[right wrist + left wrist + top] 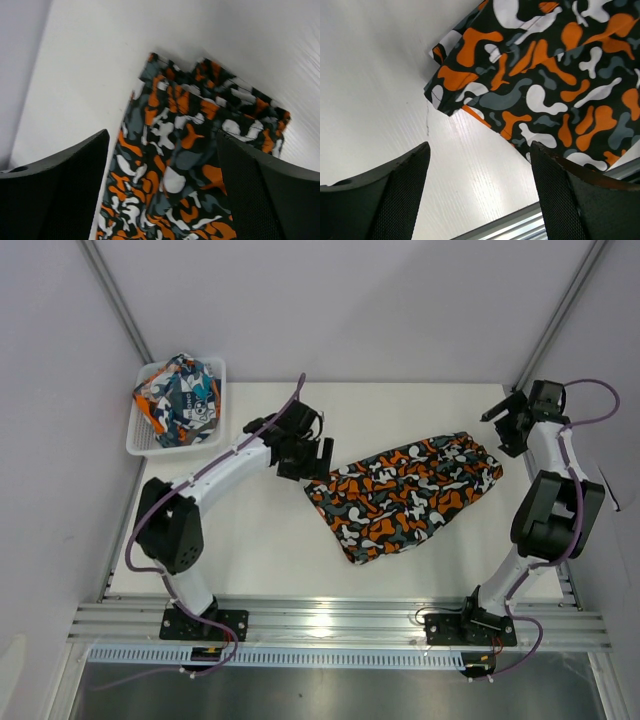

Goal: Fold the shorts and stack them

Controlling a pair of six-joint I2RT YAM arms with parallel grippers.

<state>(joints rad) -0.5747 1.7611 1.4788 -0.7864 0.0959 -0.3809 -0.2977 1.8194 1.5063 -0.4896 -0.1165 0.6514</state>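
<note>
Two sets of jaws stand open and empty. The left gripper (314, 458) hovers just beside the left edge of the camo shorts (405, 495), and the right gripper (497, 410) is near their right end. They lie flat on the table (260, 540). The basket (140, 443) at far left holds the bundled teal shorts (182, 398).

White arms (225, 468), black joints (548, 512), black mesh-faced jaws, purple cables (590, 381).

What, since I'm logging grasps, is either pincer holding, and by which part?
Nothing: the left pincer and the right pincer both stand open, clear of the camouflage shorts.
</note>
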